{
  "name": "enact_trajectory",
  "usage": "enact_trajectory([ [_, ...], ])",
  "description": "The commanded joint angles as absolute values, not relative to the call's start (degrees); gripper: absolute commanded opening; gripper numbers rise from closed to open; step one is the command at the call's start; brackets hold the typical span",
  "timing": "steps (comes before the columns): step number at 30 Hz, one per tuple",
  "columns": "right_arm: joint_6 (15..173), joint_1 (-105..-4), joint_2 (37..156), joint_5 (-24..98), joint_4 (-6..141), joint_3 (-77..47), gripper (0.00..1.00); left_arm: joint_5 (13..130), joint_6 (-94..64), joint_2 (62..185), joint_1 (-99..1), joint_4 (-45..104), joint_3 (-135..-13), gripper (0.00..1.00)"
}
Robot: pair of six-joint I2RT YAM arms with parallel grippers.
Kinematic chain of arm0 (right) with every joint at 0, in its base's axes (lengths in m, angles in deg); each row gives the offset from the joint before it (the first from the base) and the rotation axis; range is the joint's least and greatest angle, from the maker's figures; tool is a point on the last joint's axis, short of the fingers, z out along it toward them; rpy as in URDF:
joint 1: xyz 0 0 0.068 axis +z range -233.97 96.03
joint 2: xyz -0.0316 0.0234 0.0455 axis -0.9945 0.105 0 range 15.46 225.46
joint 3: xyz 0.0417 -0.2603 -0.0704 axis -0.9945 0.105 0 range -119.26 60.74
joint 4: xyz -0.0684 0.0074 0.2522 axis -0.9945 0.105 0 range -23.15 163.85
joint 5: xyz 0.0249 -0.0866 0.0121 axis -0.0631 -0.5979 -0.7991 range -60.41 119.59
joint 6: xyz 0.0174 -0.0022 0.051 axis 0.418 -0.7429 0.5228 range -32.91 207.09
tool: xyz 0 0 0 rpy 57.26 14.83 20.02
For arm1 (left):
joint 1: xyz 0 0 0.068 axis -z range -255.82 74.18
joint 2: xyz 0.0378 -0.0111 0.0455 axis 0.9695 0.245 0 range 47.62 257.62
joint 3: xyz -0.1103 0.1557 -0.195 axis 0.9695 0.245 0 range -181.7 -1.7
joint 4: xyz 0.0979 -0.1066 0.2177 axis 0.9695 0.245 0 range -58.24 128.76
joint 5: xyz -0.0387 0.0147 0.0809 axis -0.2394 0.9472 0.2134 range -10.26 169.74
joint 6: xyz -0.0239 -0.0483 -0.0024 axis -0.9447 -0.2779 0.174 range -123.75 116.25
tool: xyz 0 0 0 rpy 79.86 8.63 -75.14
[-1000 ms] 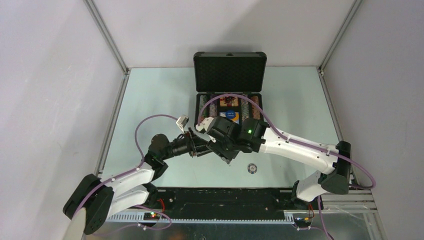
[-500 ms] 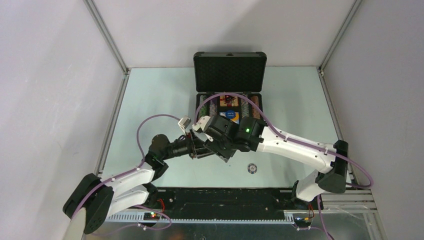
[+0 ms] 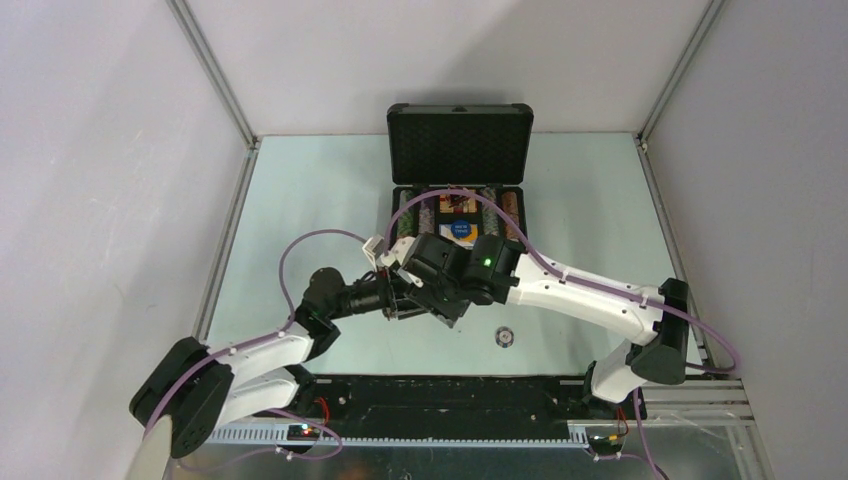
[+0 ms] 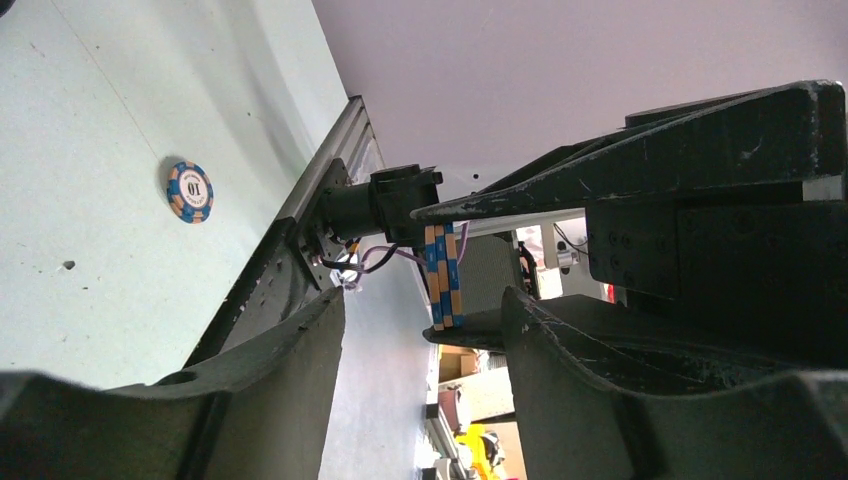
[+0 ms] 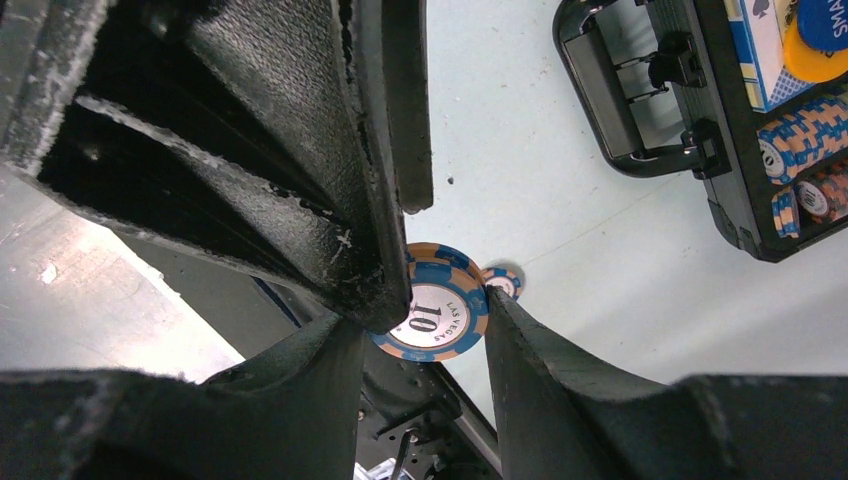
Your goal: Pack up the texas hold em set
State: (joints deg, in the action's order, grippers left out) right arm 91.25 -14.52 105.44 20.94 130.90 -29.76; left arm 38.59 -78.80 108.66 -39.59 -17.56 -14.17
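Since the earlier frame, the left gripper [image 3: 408, 302] has been brought closer to the right gripper [image 3: 442, 306] and its jaws have been narrowed. The right wrist has been shifted slightly leftward. The briefcase [image 3: 458, 150] and the loose chip [image 3: 505, 337] have not been displaced.

**Top external view.** One briefcase is seen open on the table [image 3: 300, 200], with its lid upright at the far side. The two grippers are met nose to nose just in front of the briefcase. One loose chip is found flat on the table, in front of the briefcase and well apart from it.

**Left wrist view.** One chip stack [image 4: 443, 277], blue and orange, is seen edge-on. It is clamped across its rims by the right gripper, one finger above and one below. The left gripper's own two fingers [image 4: 270, 390] are set either side of the stack, partly spread, with a gap showing on each side; nothing is held by them. The number of chips in the stack cannot be told.

**Right wrist view.** The front chip of the stack, marked 10, is seen gripped between the right gripper's own fingers. The briefcase's one handle [image 5: 610, 95] is shown. Inside the briefcase, one blue-patterned card box [image 5: 762, 40], one orange button [image 5: 812, 62], one blue button [image 5: 825, 18] and two partly visible chip rows [image 5: 800, 140] are seen.
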Motion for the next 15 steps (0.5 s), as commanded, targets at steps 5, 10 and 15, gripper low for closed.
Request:
enact_trajectory([
  [5,90.0,-14.1,106.9,20.1,127.7,-33.3,0.00,36.5,-79.2,109.8,-38.1,-22.8,-16.4,0.61],
  [10,89.9,-14.0,107.2,19.9,127.7,-33.4,0.00,36.2,-79.6,110.5,-38.1,-23.6,-16.2,0.57],
  [15,89.9,-14.0,107.2,19.2,127.3,-33.3,0.00,36.0,-80.3,111.0,-37.9,-24.9,-16.2,0.52],
])
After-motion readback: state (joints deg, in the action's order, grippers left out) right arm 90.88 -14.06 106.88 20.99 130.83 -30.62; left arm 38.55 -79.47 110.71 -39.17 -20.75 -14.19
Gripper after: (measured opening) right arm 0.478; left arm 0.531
